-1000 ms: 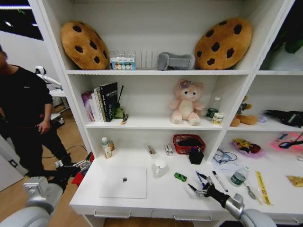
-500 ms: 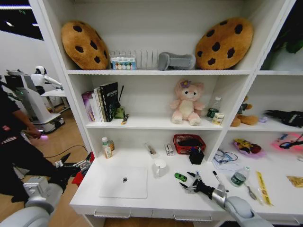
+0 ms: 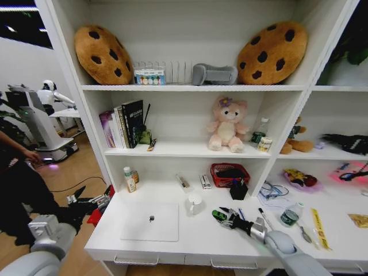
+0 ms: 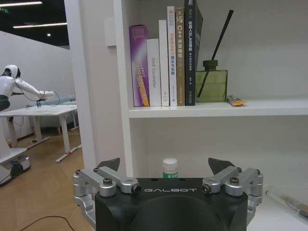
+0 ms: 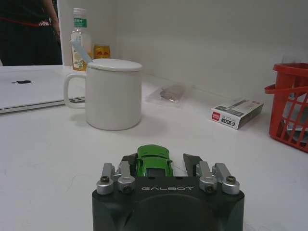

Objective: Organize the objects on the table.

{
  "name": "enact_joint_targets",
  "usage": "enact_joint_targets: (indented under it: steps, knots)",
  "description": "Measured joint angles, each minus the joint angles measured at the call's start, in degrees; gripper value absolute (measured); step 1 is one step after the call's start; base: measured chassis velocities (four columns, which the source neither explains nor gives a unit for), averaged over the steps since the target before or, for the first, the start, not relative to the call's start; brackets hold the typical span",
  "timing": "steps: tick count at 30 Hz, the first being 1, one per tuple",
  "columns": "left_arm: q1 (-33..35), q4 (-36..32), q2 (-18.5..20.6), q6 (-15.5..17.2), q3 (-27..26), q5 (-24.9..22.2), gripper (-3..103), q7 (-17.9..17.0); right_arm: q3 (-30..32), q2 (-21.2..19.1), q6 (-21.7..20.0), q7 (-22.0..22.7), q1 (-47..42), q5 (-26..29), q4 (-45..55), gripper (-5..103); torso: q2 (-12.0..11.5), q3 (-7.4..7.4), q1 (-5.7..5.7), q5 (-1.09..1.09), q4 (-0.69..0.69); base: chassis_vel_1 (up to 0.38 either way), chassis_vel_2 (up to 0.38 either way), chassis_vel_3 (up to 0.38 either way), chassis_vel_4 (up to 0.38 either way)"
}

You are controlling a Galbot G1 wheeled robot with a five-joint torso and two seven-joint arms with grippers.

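On the white table (image 3: 192, 237) a tiny green toy car (image 3: 218, 215) stands to the right of the white mug. My right gripper (image 3: 226, 218) is right at it. In the right wrist view the car (image 5: 154, 160) sits between the fingers of the right gripper (image 5: 160, 159), which is open, with a gap still on one side. The silver laptop (image 3: 150, 222) lies shut at the left of the table, and its edge (image 5: 33, 91) shows behind the mug. Pens (image 3: 265, 219) lie behind my right wrist. My left gripper (image 4: 164, 165) hangs open beyond the table's left end, holding nothing.
A lidded white mug (image 5: 114, 94) stands just beyond the car. A red basket (image 3: 229, 174), a small box (image 5: 236, 113) and a wrapped item (image 5: 169, 93) line the back. A bottle (image 3: 289, 215) and loose papers lie to the right. A person stands at the far left.
My right gripper has travelled left across the table from the pens to the green car, which now sits between its fingers. The person at the left has shifted further out of the picture.
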Motion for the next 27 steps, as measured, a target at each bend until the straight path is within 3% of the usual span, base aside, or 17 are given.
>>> enact_joint_targets:
  steps: [5,18,27]
  knots:
    - [0.0,0.0,0.0,0.0,0.0,0.0,100,0.0,0.1,-0.4,0.4,-0.6,-0.4,-0.1,-0.1,37,0.0,0.0,0.0,0.0,0.0,0.0,0.0,0.0,0.0]
    - [0.0,0.0,0.0,0.0,0.0,0.0,100,0.0,5.9,-0.9,0.4,-1.4,-5.8,1.4,3.9,36,0.0,0.0,0.0,0.02,-0.02,0.0,0.0,0.0,0.0]
    - [0.0,0.0,0.0,0.0,0.0,0.0,100,0.0,15.5,-8.5,-0.2,0.2,-12.4,8.7,19.6,36,0.0,0.0,0.0,-0.01,-0.01,0.0,0.0,0.0,0.0]
